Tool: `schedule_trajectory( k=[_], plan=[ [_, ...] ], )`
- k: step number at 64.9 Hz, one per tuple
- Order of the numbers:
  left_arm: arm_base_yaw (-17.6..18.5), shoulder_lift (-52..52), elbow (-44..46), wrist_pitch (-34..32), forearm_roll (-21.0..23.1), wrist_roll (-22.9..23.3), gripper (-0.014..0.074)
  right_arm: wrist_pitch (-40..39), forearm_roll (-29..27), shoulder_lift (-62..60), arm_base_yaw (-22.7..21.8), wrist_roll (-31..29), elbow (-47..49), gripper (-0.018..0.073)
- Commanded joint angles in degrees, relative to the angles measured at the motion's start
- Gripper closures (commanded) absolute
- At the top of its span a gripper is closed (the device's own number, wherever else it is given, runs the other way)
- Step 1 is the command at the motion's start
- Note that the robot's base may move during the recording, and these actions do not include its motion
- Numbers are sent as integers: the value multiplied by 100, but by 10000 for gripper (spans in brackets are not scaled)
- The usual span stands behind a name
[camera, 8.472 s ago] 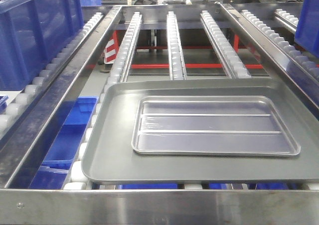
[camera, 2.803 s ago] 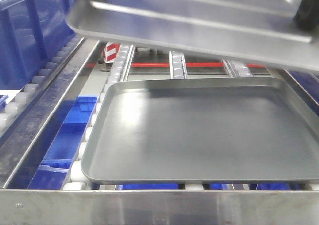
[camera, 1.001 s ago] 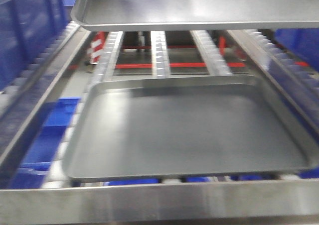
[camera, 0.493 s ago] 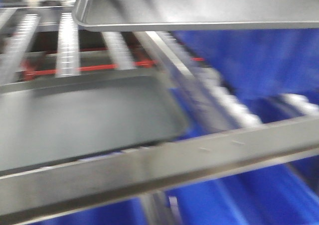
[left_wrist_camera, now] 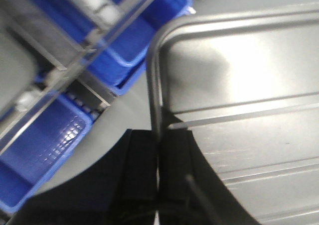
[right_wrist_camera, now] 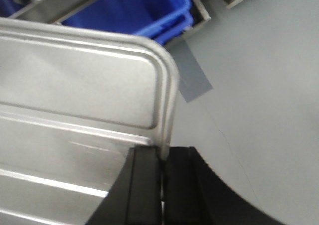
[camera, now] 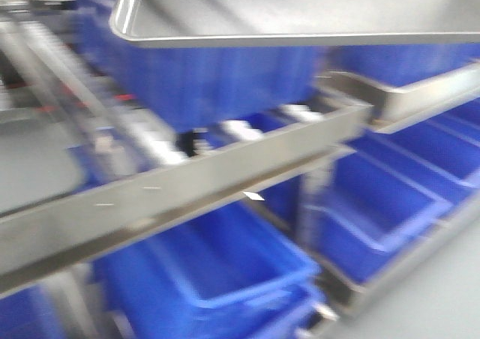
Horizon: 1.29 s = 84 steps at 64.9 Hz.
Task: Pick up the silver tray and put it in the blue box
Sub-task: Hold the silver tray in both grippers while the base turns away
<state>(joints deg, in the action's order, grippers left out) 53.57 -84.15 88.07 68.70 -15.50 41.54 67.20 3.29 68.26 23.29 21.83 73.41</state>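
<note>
The silver tray [camera: 300,16] hangs level across the top of the front view, held at both short ends. In the left wrist view my left gripper [left_wrist_camera: 158,135] is shut on the rolled rim of the tray [left_wrist_camera: 239,85], whose raised ridges show. My right gripper [right_wrist_camera: 163,153] is shut on the opposite rim of the tray [right_wrist_camera: 75,85]. A large blue box [camera: 217,84] stands on the roller rack just beyond and below the tray, blurred by motion.
A steel rack rail [camera: 187,189] runs diagonally across the front view. The dull grey tray [camera: 30,166] lies at the left edge. More blue bins [camera: 225,279] sit on lower shelves [camera: 390,196]. Grey floor [right_wrist_camera: 249,85] lies beneath the right gripper.
The view has swung right: the grey tray slid off to the left and blue boxes and lower shelves came into sight. The silver tray stays held at the top of the view.
</note>
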Motion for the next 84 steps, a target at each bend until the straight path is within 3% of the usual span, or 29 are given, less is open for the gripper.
schedule_trajectory(
  k=[1, 84],
  plan=[
    [19, 166, 142, 563, -196, -167, 693, -286, 344, -152, -15, -85, 239, 503],
    [19, 166, 142, 563, -196, -167, 693, -203, 344, -152, -15, -85, 239, 503]
  ],
)
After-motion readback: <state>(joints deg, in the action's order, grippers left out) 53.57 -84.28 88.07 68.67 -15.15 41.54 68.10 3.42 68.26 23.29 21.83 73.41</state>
